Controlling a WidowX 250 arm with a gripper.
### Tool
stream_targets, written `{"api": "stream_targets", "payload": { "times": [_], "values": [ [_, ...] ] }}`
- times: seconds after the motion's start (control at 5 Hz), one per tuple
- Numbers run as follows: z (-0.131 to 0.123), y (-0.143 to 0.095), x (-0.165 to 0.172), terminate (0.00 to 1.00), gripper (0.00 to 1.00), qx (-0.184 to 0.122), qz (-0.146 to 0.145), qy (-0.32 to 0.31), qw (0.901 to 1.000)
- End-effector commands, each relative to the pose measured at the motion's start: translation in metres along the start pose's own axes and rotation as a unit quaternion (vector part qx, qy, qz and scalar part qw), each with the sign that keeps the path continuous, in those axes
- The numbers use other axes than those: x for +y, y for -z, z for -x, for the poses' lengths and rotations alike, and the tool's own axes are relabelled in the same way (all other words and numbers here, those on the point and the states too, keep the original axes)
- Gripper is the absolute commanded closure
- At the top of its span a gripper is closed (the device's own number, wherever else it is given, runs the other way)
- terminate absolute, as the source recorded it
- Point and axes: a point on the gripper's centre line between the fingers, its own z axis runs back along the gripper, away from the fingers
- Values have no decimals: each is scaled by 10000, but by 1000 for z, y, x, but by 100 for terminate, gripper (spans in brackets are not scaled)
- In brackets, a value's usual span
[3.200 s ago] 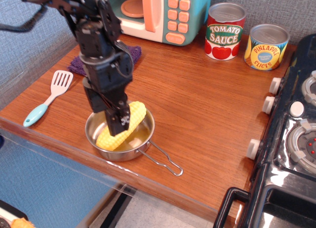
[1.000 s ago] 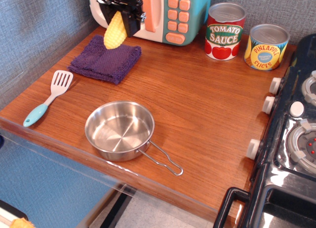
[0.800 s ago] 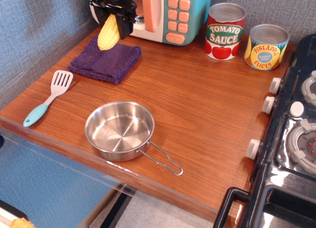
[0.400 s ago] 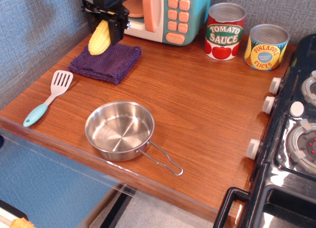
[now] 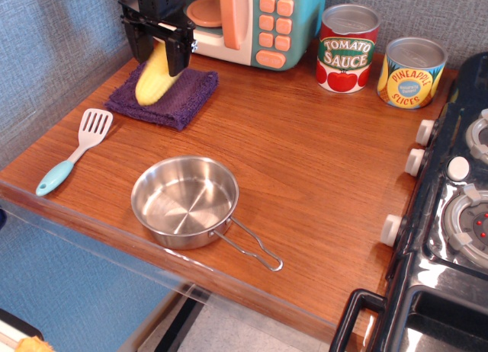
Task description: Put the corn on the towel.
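Observation:
The yellow corn [image 5: 151, 84] lies tilted on the dark purple towel [image 5: 181, 100] at the back left of the counter, its lower end resting on the cloth. My gripper [image 5: 158, 59] stands directly over it, fingers spread on either side of the corn's upper end. The jaws look open and wider than the cob. The corn's upper tip is hidden between the fingers.
A steel pan [image 5: 185, 202] with a wire handle sits near the front edge. A white spatula with a teal handle [image 5: 75, 152] lies left. A toy microwave [image 5: 252, 20] stands behind the towel, with tomato sauce [image 5: 348, 47] and pineapple [image 5: 412, 72] cans beside it. A stove [image 5: 457, 192] is at right.
The corn was lifted out of the pan and carried to the back left. It has come down and left onto the towel, and the fingers have spread apart.

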Motion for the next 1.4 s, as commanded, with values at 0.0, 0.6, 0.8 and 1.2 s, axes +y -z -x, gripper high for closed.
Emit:
{"api": "stream_targets", "payload": {
  "times": [0.0,0.6,0.8,1.2],
  "values": [
    [13,-36,8,0,0,-475,-74,58,9988],
    [52,-83,-20,0,0,-1062,59,272,9940],
    [56,-75,-22,0,0,-831,72,231,9963],
    [56,-75,-22,0,0,-831,72,231,9963]
  ]
}}
